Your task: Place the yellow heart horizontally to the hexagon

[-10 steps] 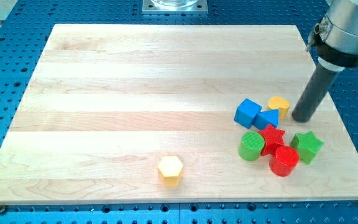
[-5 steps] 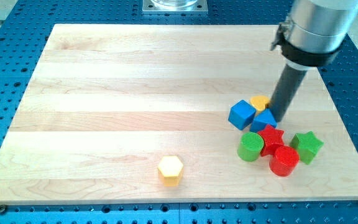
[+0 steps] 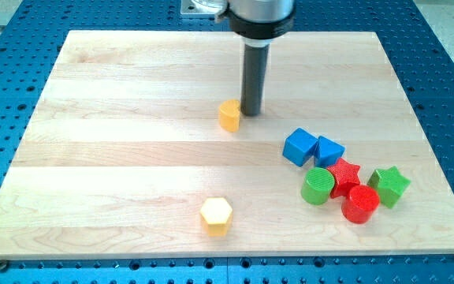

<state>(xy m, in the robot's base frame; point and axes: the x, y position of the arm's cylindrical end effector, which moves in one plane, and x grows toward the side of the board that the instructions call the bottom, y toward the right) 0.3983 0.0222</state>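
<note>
The yellow heart (image 3: pixel 229 115) lies on the wooden board, a little above and right of its middle. My tip (image 3: pixel 251 112) stands just to the heart's right, touching or nearly touching it. The yellow hexagon (image 3: pixel 216 215) lies near the board's bottom edge, well below the heart and slightly left of it.
A cluster sits at the right: a blue cube (image 3: pixel 299 147), a blue triangular block (image 3: pixel 329 150), a green cylinder (image 3: pixel 318 186), a red star (image 3: pixel 344 176), a red cylinder (image 3: pixel 361 204) and a green star (image 3: pixel 390 186). The board (image 3: pixel 117 102) rests on a blue perforated table.
My tip swept left from the board's right side and pushed the yellow heart out of the cluster toward the middle. The two blue blocks shifted slightly left.
</note>
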